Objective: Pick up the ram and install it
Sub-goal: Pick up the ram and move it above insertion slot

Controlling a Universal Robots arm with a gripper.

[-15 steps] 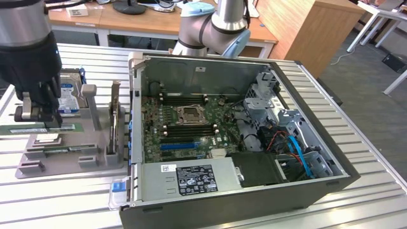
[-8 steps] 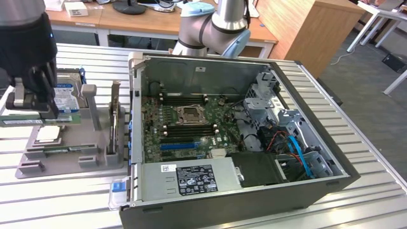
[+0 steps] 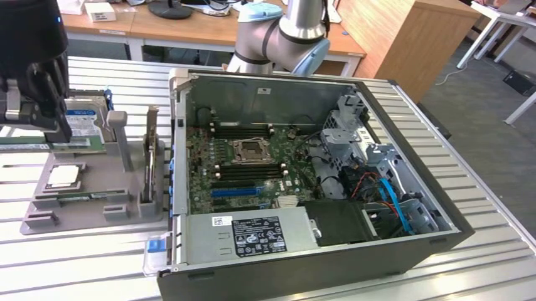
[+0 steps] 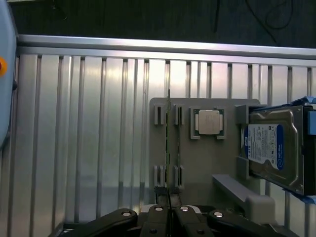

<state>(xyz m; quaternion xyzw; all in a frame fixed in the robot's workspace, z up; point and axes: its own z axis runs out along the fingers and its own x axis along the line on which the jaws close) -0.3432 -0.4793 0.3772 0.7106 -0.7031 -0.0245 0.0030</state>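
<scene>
My gripper (image 3: 37, 125) hangs at the exterior view's left, over the grey parts tray (image 3: 84, 213). In the wrist view the gripper (image 4: 168, 212) is shut on the ram (image 4: 168, 143), a thin green stick seen edge-on that runs along the tray (image 4: 207, 163) between its slotted posts. In the exterior view the ram (image 3: 25, 146) shows as a long green strip just under the fingers, above the tray. The open computer case (image 3: 277, 163) lies to the exterior view's right, with long black memory slots (image 3: 243, 127) beside the processor socket.
The tray also carries a processor chip (image 3: 64, 177), a hard drive (image 3: 84, 122), an upright expansion card (image 3: 152, 157) and another green stick (image 3: 84, 196) in a low slot. The slatted metal table (image 4: 74, 148) stretches around it. A wooden desk stands behind.
</scene>
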